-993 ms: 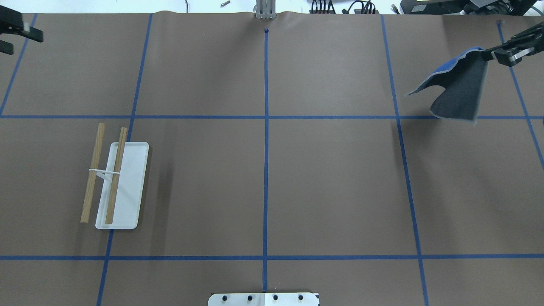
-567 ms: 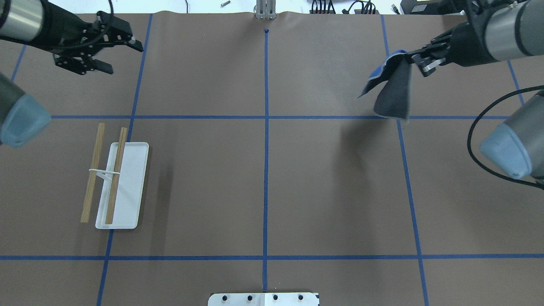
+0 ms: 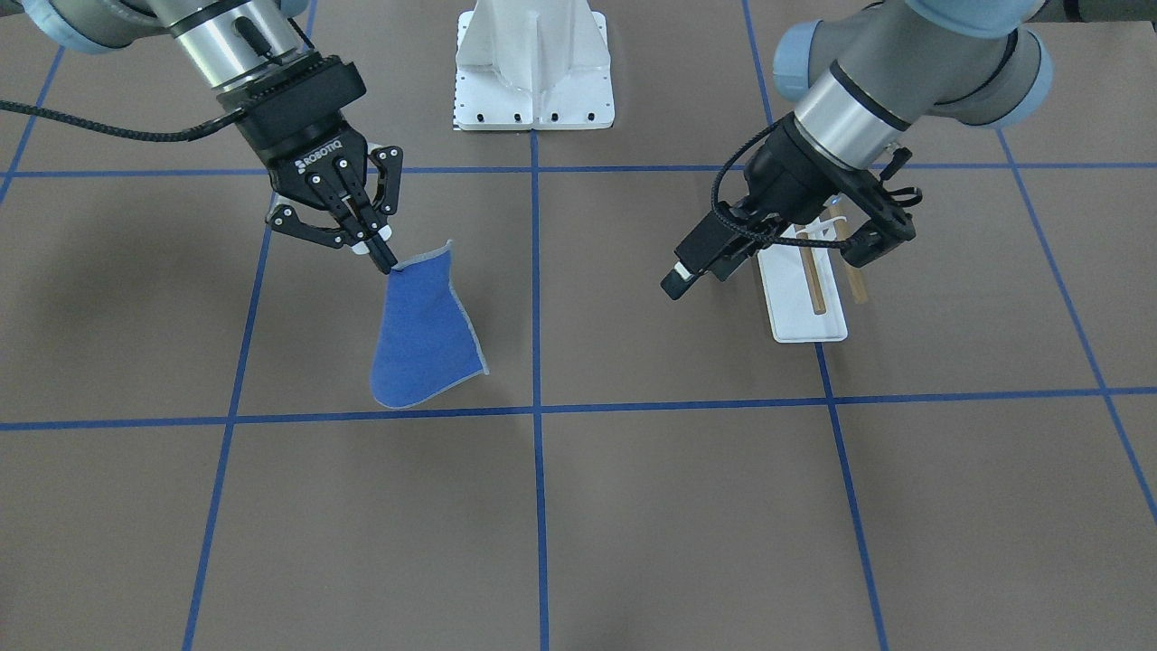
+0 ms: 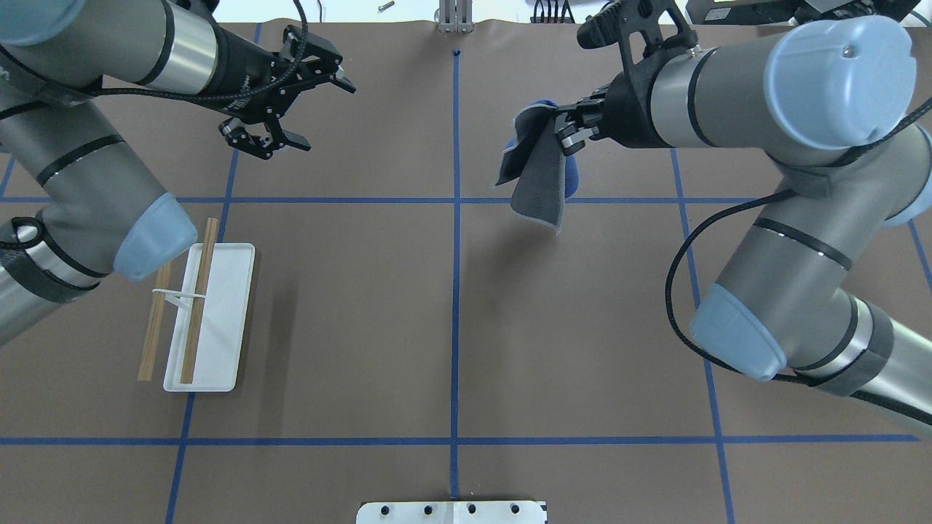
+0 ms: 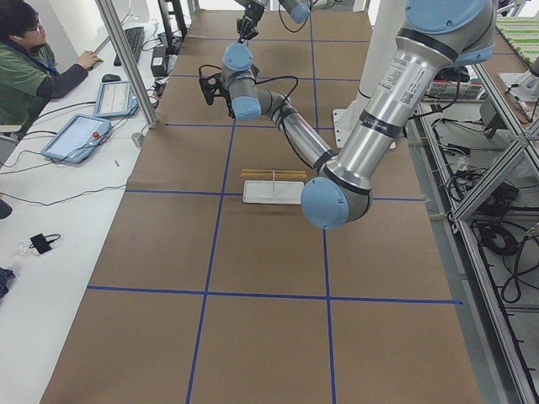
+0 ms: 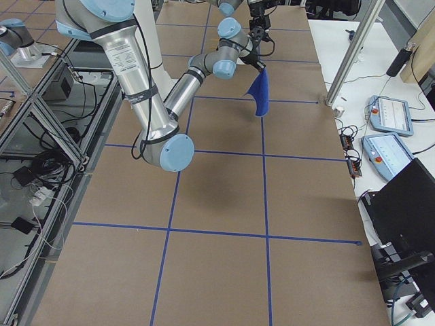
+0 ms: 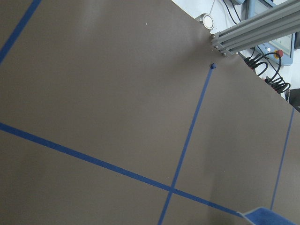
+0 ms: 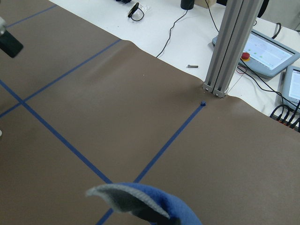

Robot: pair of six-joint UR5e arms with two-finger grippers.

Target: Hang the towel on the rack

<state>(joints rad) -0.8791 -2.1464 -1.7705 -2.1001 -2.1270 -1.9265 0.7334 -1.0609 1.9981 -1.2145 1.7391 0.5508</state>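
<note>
My right gripper [image 4: 562, 135] is shut on the top corner of the royal-blue towel [image 4: 539, 185], which hangs in the air above the table, right of the centre line, its greyish underside towards the overhead camera. In the front view the right gripper [image 3: 386, 263] pinches the towel [image 3: 420, 336] the same way. My left gripper [image 4: 324, 116] is open and empty at the far left-centre, well apart from the towel. The rack [image 4: 218, 320] stands at the left, its two wooden dowels [image 4: 198, 306] bare. In the front view the left gripper [image 3: 768, 269] partly hides the rack [image 3: 807, 312].
The white bolted pedestal [image 3: 533, 63] stands at the robot's side of the table. An aluminium post [image 8: 225, 51] rises at the far edge, with cables and tablets [image 8: 269, 49] beyond. An operator [image 5: 29, 67] sits at the far side.
Both arms have swung in towards the table's centre. The right gripper has carried the hanging towel leftwards. The left gripper has moved rightwards, still open.
</note>
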